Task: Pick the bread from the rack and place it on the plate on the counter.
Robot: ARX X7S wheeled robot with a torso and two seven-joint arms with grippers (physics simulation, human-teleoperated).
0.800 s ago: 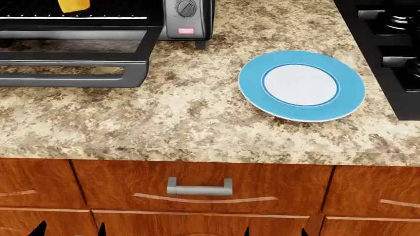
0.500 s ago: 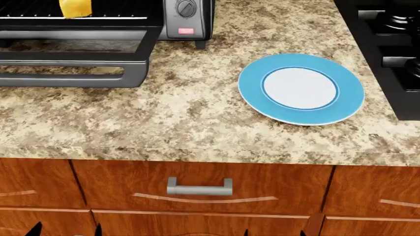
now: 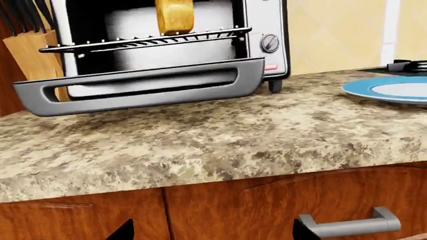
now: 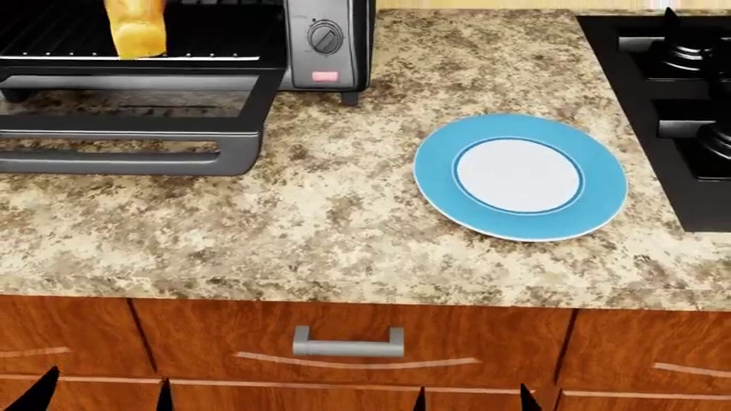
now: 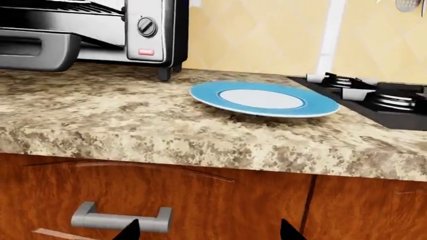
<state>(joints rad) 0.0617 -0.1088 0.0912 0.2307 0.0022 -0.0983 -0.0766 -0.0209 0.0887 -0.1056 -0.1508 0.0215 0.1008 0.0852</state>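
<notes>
At the bottom edge of the head view, the dark fingertips of the left end effector (image 4: 103,396) and right end effector (image 4: 474,398) are being shown spread wide, holding nothing, before the drawers (image 4: 348,342). Beyond, on the bench (image 4: 320,223), the plate (image 4: 520,176) is being seen right of centre. At upper left, the bread (image 4: 137,27) is being carried by the rack (image 4: 205,53) inside the toaster oven (image 4: 325,43).

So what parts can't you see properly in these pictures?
- The bread: its top is cut off by the upper edge in the head view and the left wrist view.
- Both grippers: only dark fingertips poke in at the bottom edges, so open or shut is unclear.
- The stovetop: cut off by the head view's right edge.
</notes>
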